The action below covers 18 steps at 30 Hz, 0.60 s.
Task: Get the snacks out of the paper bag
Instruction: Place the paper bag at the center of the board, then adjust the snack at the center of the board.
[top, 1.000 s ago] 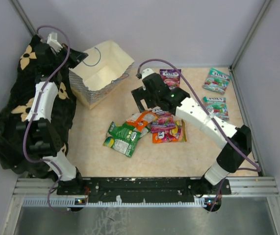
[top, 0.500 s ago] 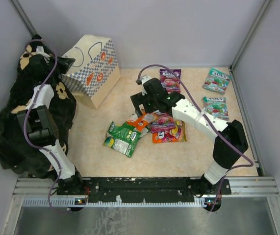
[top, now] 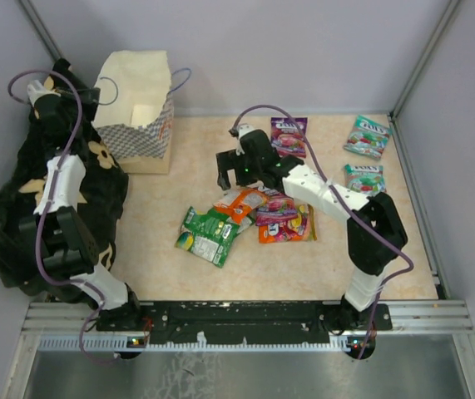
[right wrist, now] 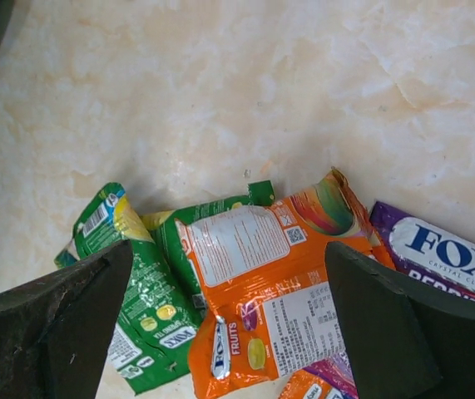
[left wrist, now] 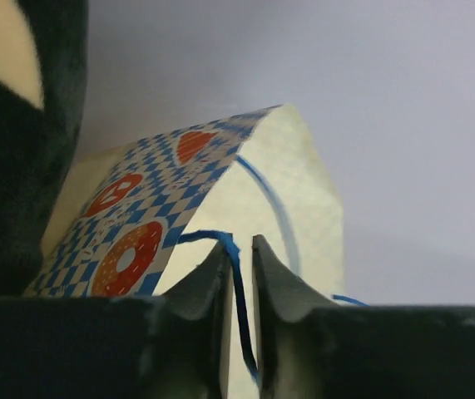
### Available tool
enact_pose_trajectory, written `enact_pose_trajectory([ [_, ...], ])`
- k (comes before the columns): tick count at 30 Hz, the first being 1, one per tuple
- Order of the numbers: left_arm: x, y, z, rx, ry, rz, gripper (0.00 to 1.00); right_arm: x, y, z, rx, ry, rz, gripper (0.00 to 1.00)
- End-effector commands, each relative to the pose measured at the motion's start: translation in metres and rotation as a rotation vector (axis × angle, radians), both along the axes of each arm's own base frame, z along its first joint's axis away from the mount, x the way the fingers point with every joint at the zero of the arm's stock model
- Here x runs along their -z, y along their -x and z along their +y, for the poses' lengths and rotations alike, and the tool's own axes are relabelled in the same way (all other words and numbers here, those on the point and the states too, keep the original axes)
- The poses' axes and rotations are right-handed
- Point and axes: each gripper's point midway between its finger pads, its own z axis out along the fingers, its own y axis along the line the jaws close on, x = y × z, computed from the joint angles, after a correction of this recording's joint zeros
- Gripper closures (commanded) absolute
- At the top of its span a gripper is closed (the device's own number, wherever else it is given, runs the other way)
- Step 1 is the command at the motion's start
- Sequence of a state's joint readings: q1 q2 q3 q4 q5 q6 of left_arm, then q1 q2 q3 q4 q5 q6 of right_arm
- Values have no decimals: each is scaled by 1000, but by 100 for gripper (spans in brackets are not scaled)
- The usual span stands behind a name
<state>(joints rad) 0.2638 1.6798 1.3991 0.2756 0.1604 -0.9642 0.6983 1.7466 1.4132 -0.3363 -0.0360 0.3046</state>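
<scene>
The paper bag (top: 131, 116) stands at the back left with its mouth up; inside I see only cream paper. My left gripper (top: 87, 95) is at its left rim. In the left wrist view the jaws of the left gripper (left wrist: 239, 245) stand almost together around the bag's blue cord handle (left wrist: 237, 278), beside the checkered wall of the paper bag (left wrist: 129, 241). The snacks lie on the table: a pile (top: 254, 212) of green, orange and purple pouches, and single ones further right. My right gripper (top: 229, 171) hangs open above the pile's orange pouch (right wrist: 279, 291), which shows between the fingers of the right gripper (right wrist: 229, 324).
A black cloth with cream flowers (top: 21, 208) is heaped along the left wall under my left arm. A purple pouch (top: 289, 133) and two teal pouches (top: 367, 135) (top: 365, 179) lie at the back right. Grey walls close in the beige table (top: 154, 216).
My left arm has pulled back and to the left, taking the bag from a tipped pose to upright against the back wall. My right gripper has drifted a little left over the pile.
</scene>
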Motion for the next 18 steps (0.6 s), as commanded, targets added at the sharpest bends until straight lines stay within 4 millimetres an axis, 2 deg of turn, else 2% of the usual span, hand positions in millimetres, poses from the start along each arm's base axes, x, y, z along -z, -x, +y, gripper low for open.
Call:
enact_pose_trajectory([
  [1, -37, 6, 15, -75, -70, -51, 52, -27, -18, 0, 49, -111, -59, 1],
  [2, -40, 4, 11, -53, -79, -48, 22, -28, -23, -7, 72, -115, -60, 1],
  [3, -43, 1, 8, -31, -86, -44, 8, -29, -28, -16, 97, -121, -58, 1],
  [4, -47, 0, 5, -9, -95, -42, 2, -32, -34, -26, 120, -131, -60, 1],
  [7, -62, 0, 0, 21, -130, -55, 1, -38, -52, -61, 200, -143, -72, 1],
  [9, -69, 3, 1, 21, -166, -48, 1, -36, -62, -82, 245, -117, -78, 1],
  [13, -105, 25, -14, 64, -309, -97, 1, -34, -87, -131, 388, -11, -128, 1],
  [15, -122, 41, -36, 113, -411, -142, 0, -34, -109, -150, 445, 33, -151, 4],
  [17, -134, 60, -78, 188, -535, -197, 1, -38, -138, -165, 489, 99, -187, 9],
  [18, -135, 70, -99, 216, -609, -216, 0, -33, -151, -171, 499, 134, -187, 11],
])
